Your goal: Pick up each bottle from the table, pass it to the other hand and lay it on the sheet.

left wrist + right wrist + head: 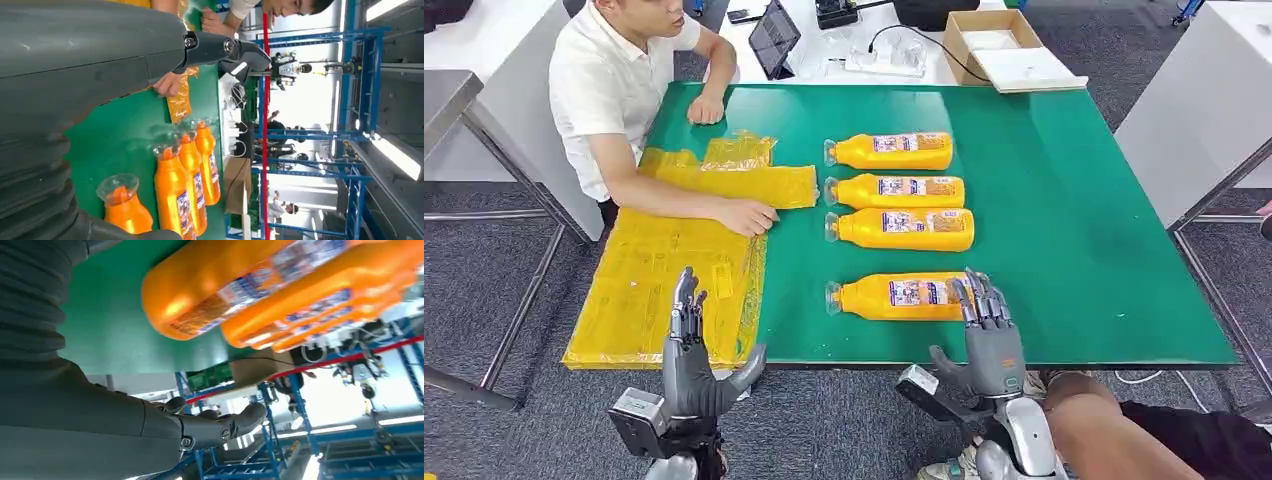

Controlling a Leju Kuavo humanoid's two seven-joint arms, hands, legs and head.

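Four orange plastic bottles lie on their sides on the green table [1084, 250], long axes across it, clear caps towards the yellow sheet [664, 290]. The nearest bottle [894, 297] lies apart from the other three [899, 190]. The right hand [986, 335] is released at its base, untouching; the left hand [694, 355] is released over the sheet.

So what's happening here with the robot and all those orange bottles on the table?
Four orange bottles lie on their sides on the green table. The robot's right hand is raised, open, at the base of the nearest bottle, not gripping it yet. Its left hand hovers open over the yellow sheet at the table's left edge. A seated person presses a hand on the sheet. The other three bottles lie in a row farther back; none is on the sheet.
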